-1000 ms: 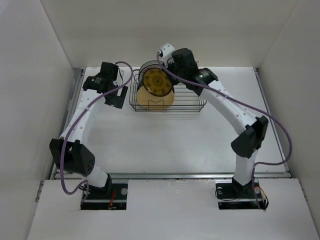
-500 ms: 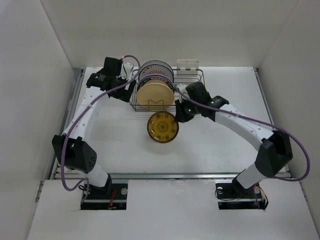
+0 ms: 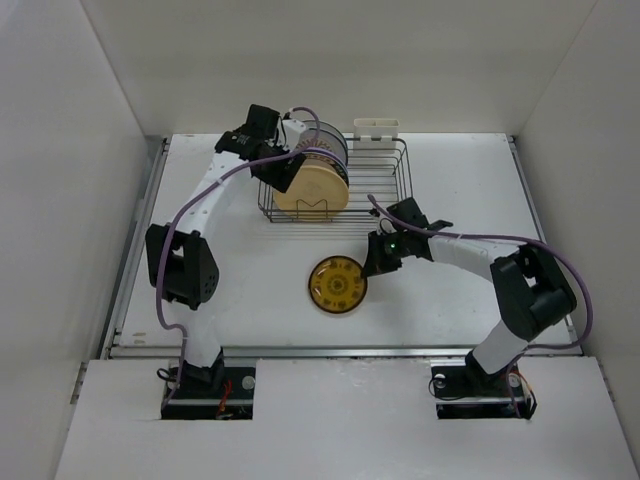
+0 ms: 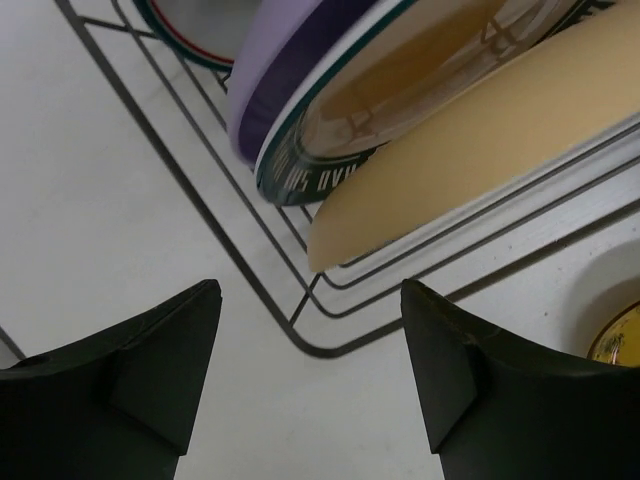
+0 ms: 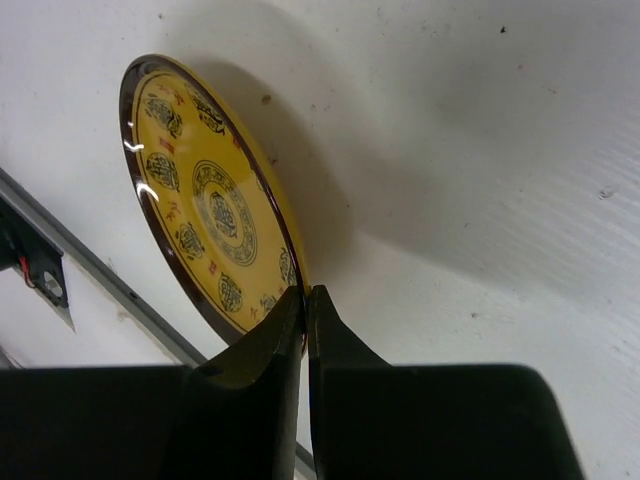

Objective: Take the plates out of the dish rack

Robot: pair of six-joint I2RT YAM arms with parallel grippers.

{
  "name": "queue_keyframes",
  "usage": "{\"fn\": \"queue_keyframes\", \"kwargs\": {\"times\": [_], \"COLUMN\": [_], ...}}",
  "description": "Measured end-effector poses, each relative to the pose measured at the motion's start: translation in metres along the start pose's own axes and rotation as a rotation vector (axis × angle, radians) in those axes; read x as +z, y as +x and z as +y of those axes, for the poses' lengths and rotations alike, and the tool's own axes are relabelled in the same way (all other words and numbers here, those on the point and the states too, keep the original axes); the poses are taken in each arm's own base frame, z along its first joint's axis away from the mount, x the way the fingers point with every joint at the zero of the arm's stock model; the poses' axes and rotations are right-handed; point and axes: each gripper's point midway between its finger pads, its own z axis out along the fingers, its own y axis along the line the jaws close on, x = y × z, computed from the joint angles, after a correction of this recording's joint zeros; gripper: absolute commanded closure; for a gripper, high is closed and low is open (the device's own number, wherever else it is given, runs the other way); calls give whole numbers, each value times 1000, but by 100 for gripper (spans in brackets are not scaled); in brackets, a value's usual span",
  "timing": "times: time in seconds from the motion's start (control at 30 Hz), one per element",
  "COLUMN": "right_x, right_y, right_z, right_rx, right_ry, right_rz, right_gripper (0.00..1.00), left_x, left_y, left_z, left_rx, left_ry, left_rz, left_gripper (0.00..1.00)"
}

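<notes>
The dark wire dish rack [image 3: 385,203] stands at the back middle of the table. Upright in its left end are a pale yellow plate [image 3: 312,190], a teal-rimmed plate [image 4: 310,165] and a lavender plate [image 4: 265,95]. My left gripper [image 3: 283,174] is open and empty, above the rack's left end. My right gripper [image 3: 372,267] is shut on the rim of the small ochre patterned plate [image 3: 337,285], held low over the table in front of the rack; it also shows in the right wrist view [image 5: 205,205].
A white plastic cup [image 3: 376,127] is clipped to the rack's far rim. The rack's right half holds no plates. The table's near metal edge strip [image 3: 300,350] runs just below the ochre plate. White walls close in on three sides.
My right gripper has carried the ochre plate out of the rack and down toward the table's front. My left gripper has moved right, to the rack's left end.
</notes>
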Motion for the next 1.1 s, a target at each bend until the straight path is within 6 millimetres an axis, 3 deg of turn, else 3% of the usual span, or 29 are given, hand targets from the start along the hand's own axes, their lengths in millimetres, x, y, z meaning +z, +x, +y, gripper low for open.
{"fn": "queue_keyframes", "kwargs": {"times": [0.03, 0.13, 0.2, 0.37, 0.5, 0.57, 0.7, 0.87, 1.1], "right_x": [2, 6, 6, -2, -12, -14, -15, -18, -27], "right_y": [2, 2, 0, -4, -11, -13, -16, -17, -21], "right_z": [-1, -2, -1, 3, 10, 12, 12, 13, 17], "right_rx": [5, 15, 14, -1, -20, -20, -22, -19, -25], "right_ry": [-4, -7, -10, -13, -22, -20, -17, -10, -1], "right_rz": [3, 1, -13, -48, -84, -86, -91, -89, -100], "right_gripper": [98, 57, 47, 46, 46, 46, 45, 45, 45], "left_x": [6, 20, 26, 30, 33, 34, 36, 40, 26], "left_y": [-4, -9, -11, -18, -19, -18, -17, -15, -23], "left_z": [-1, -7, -10, -13, -13, -12, -7, 1, -1], "left_rx": [4, 19, 27, 40, 42, 50, 73, 82, 75], "left_ry": [4, 16, 18, 4, 1, -5, -26, -59, -41], "left_rz": [-4, -5, -8, -26, -30, -26, -17, -5, 0], "left_gripper": [31, 33, 43, 65, 76, 76, 99, 100, 100]}}
